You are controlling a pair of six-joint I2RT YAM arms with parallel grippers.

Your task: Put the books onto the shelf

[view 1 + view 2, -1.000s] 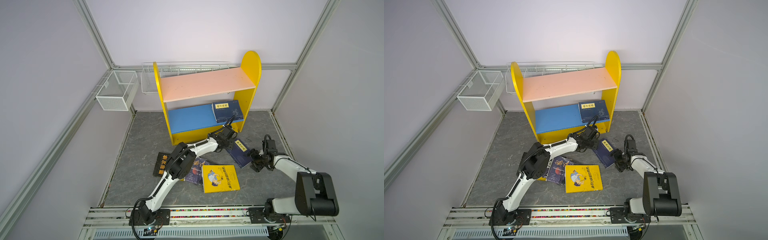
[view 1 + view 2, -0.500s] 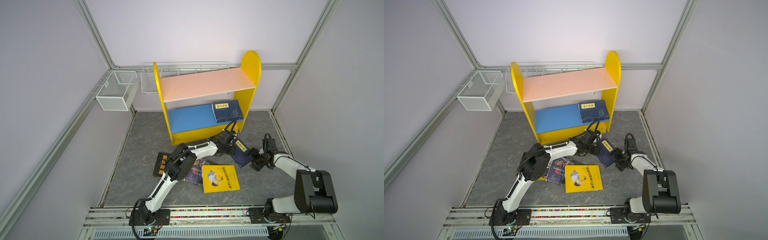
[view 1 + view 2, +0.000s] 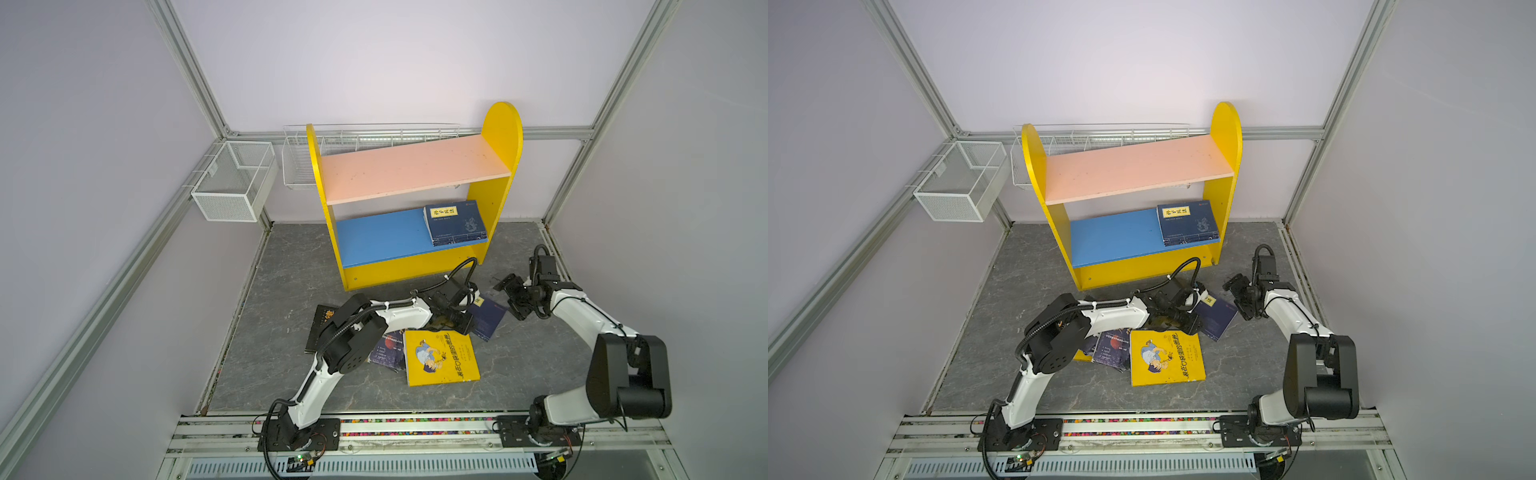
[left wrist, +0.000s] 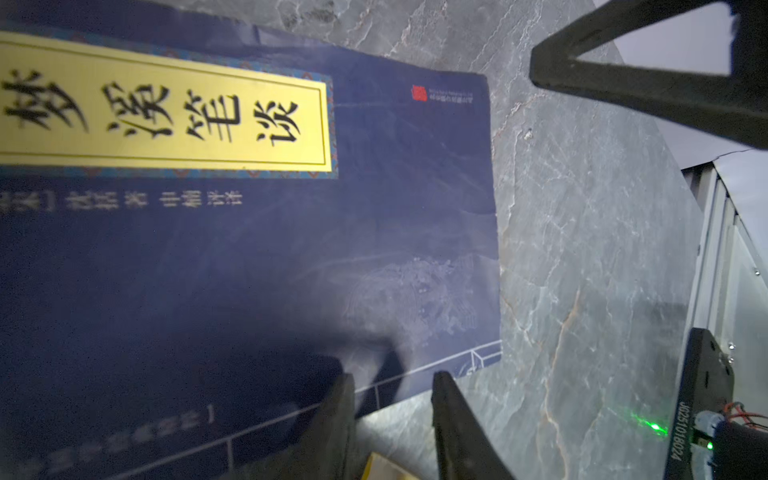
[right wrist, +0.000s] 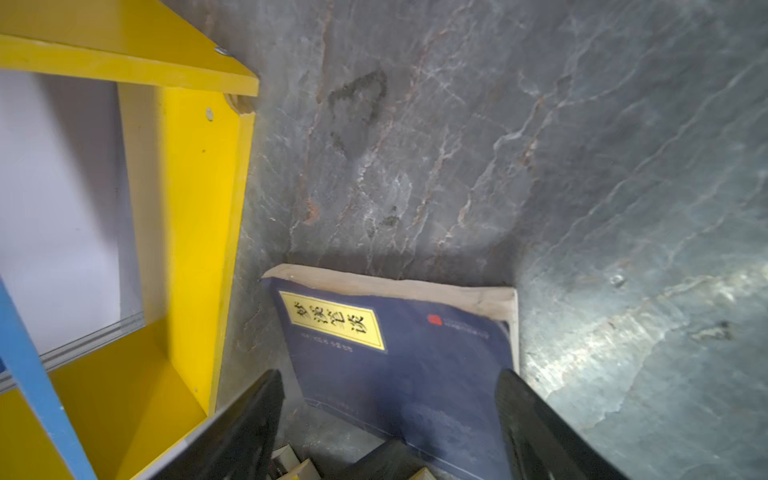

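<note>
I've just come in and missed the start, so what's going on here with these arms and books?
Two arms are shelving books. The left gripper, jaws partly apart, straddles an edge of a navy book lying on the floor. The right gripper hangs open beside it, empty. The shelf already holds navy books on its blue board; a yellow cartoon book and others are on the floor.

Shelf (image 3: pixel 500 124) is showing yellow sides, pink top board, blue lower board; navy book (image 4: pixel 249 270) carrying yellow label; cartoon book (image 3: pixel 440 357) yellow; floor (image 3: pixel 291 270) grey-veined.
</note>
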